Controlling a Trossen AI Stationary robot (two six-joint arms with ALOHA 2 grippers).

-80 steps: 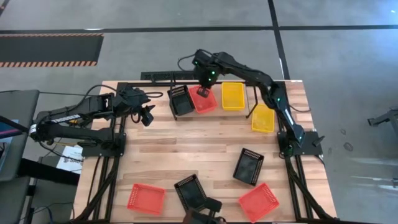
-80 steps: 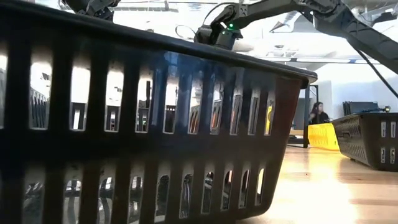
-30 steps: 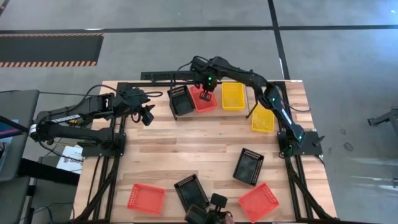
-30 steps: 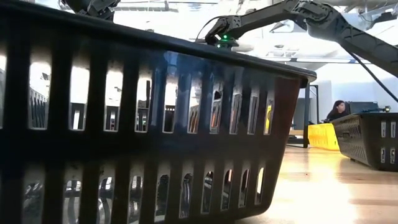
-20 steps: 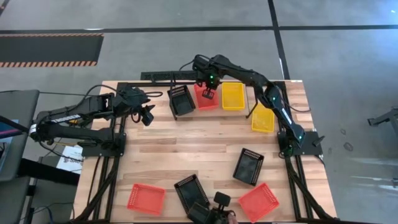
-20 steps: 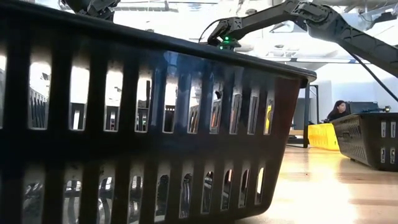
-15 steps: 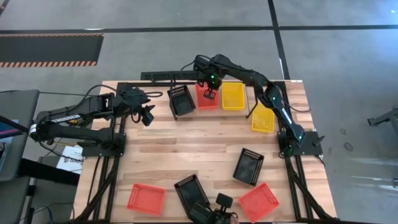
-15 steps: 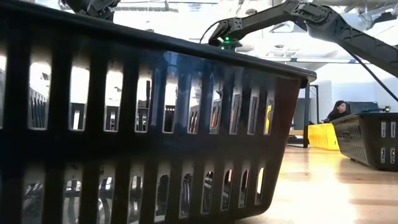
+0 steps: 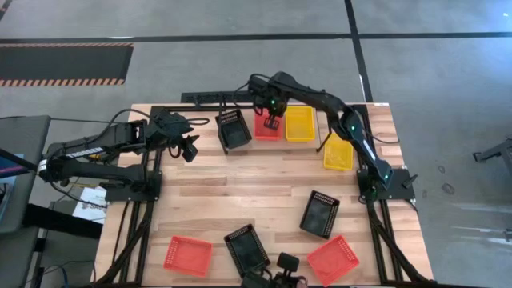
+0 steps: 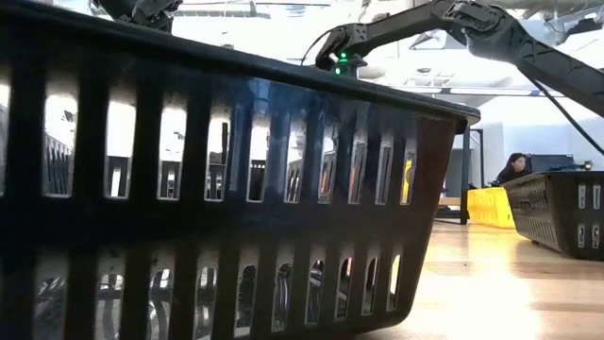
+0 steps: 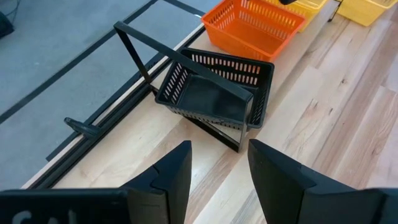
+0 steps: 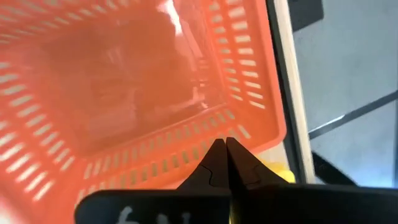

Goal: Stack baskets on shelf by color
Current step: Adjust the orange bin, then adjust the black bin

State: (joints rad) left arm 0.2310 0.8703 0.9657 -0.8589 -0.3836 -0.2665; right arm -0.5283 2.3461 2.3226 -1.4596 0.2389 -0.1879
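With its fingers pressed together on nothing, the right gripper hovers over the red-orange basket on the shelf at the table's twelve o'clock edge, a black basket at its nine o'clock, a yellow basket at three, while the left gripper waits part-open farther toward nine.
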